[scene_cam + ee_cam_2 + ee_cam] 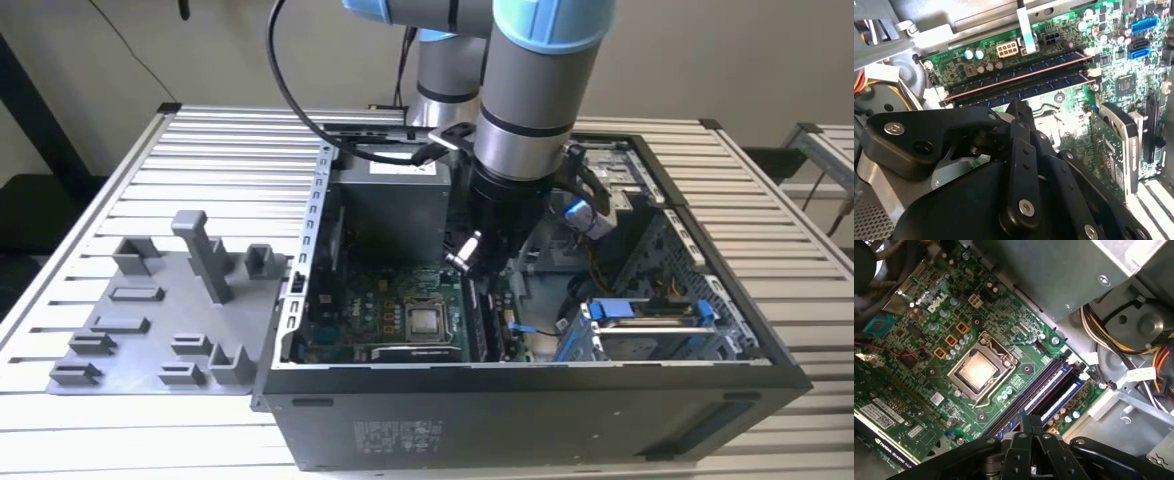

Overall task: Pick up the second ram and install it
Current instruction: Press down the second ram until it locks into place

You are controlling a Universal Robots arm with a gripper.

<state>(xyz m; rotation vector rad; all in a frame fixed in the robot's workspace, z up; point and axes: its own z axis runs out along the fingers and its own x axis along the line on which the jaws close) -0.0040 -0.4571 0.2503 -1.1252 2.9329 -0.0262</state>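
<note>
Exterior view: an open black computer case [534, 400] is seen lying on a slatted metal table [120, 170], with the arm lowered into it and the gripper [467, 262] held low over the green motherboard [340, 310], just beside the square silver processor [427, 322]. A grey plastic tray [147, 320] with upright posts is set on the table at the exterior view's left, touching the case wall. In the second wrist view the gripper [1018, 107] is shown with its black fingers drawn together to a narrow tip, placed directly over the row of memory slots; the second ram [1054, 86], a long blue strip with dark chips, is seen lying in the slot row nearest that tip, alongside another blue strip [1019, 72]. Whether the tip touches the second ram cannot be told. In the first wrist view the gripper [1031, 421] is shown above the same slots, the second ram [1061, 395] running diagonally away from it. White printed stickers are carried by the green expansion card [889, 410] and by a cable tag [1141, 374]; a white label is fixed to the case front.
</note>
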